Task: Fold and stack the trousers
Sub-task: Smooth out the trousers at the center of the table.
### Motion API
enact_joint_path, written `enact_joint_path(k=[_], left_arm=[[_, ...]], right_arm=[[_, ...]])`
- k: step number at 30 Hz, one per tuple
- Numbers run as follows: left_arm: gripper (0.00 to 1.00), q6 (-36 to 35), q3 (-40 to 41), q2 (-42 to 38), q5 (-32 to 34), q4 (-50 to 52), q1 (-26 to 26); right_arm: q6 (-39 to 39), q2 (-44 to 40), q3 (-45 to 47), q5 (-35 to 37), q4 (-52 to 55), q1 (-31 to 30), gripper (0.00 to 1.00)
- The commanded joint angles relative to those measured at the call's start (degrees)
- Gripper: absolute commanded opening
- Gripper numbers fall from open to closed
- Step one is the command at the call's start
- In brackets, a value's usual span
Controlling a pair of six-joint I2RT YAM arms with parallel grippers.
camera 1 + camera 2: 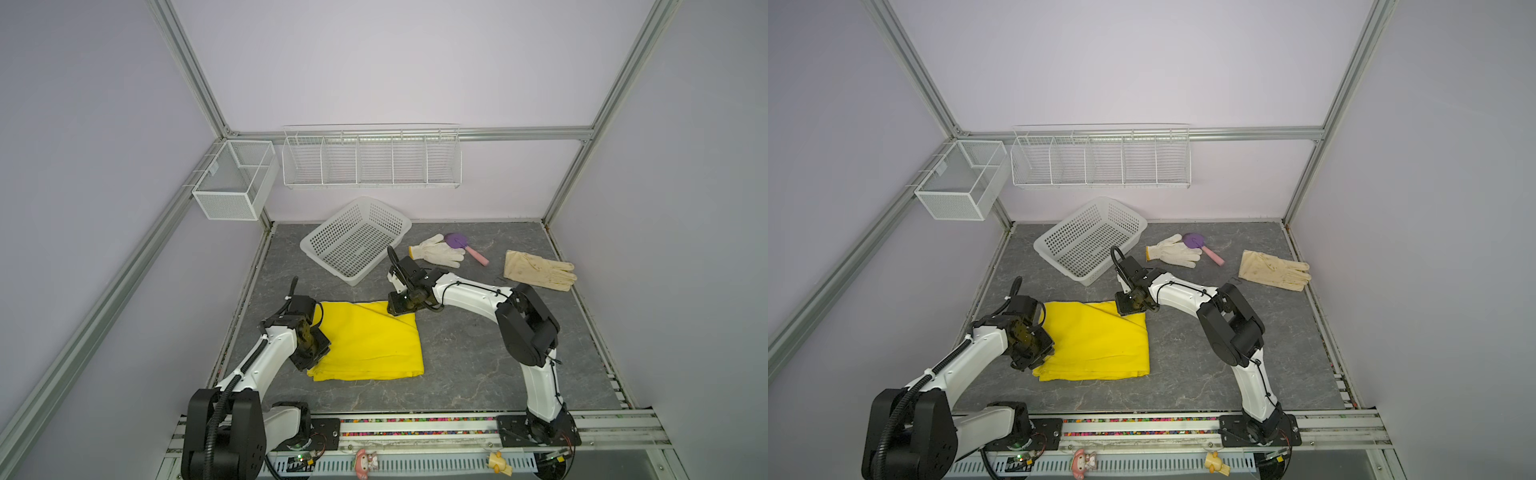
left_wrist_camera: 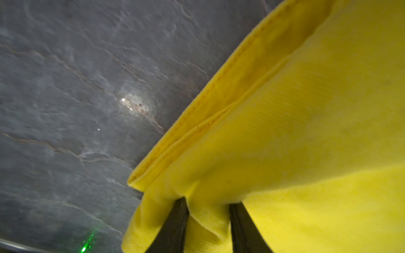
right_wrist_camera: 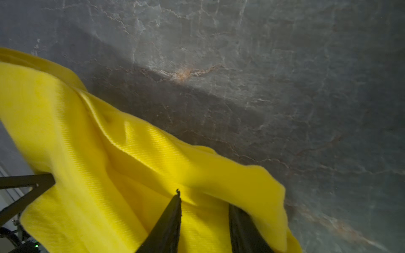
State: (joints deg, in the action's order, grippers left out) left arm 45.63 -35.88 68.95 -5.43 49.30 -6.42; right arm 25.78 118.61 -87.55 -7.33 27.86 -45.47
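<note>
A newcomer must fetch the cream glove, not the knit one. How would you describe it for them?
Find the white plastic basket at the back of the grey table. Go right, past the white knit glove, to the cream glove near the right edge. It is larger, smoother and yellowish.

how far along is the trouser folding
Done: the yellow trousers lie folded into a flat rectangle on the table. In hand: the left gripper is part open at one edge; the right gripper is at the far corner, grip unclear. Left: probably another fold, then stacking.
</note>
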Motion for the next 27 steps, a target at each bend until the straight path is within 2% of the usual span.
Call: enact_joint_path(k=[1, 4, 6, 9, 12, 15, 17, 20, 22, 27], left_arm=[[0.33, 0.1, -0.3, 2.0, 3.8, 2.0, 0.2], [0.34, -0.3, -1.1, 0.1, 4.2, 4.0, 0.2], [0.36, -0.3, -2.2, -1.2, 3.8, 5.3, 0.2], [0.40, -0.8, -4.4, -2.7, 2.0, 6.7, 0.2], [0.42, -1.5, -6.3, -3.3, -0.2, 7.5, 0.1], [0.43, -1.7, -7.1, -3.9, -1.9, 8.0, 0.1], [0.43, -1.8, -6.4, -4.0, -3.0, 7.2, 0.0], [0.43, -1.8, -4.5, -3.1, -4.6, 4.7, 0.0], [0.43, -1.8, -3.5, -2.1, -4.4, 3.8, 0.0], [0.41, -1.5, -0.8, 0.2, -2.7, 1.3, 0.0]], right_arm=[[-8.7, 0.6, -1.8, 2.9, 3.9, 1.9, 0.42], [-16.5, -2.6, -2.7, 1.5, 5.3, 2.0, 0.51], [-22.7, -3.6, -3.4, -2.2, 8.0, 2.8, 0.58], [-28.3, -2.7, -4.2, -10.9, 12.0, 4.2, 0.58], [-33.3, -1.7, -4.0, -15.7, 14.9, 4.2, 0.57], [-35.1, -1.2, -3.6, -17.0, 15.6, 4.3, 0.56], [-36.4, -0.1, -4.3, -15.3, 17.0, 4.4, 0.55], [-37.3, 1.0, -4.8, -13.9, 17.6, 4.9, 0.50], [-38.1, 1.5, -5.7, -13.5, 18.5, 4.9, 0.43], [-37.2, 1.3, -5.9, -12.4, 18.3, 5.6, 0.16]])
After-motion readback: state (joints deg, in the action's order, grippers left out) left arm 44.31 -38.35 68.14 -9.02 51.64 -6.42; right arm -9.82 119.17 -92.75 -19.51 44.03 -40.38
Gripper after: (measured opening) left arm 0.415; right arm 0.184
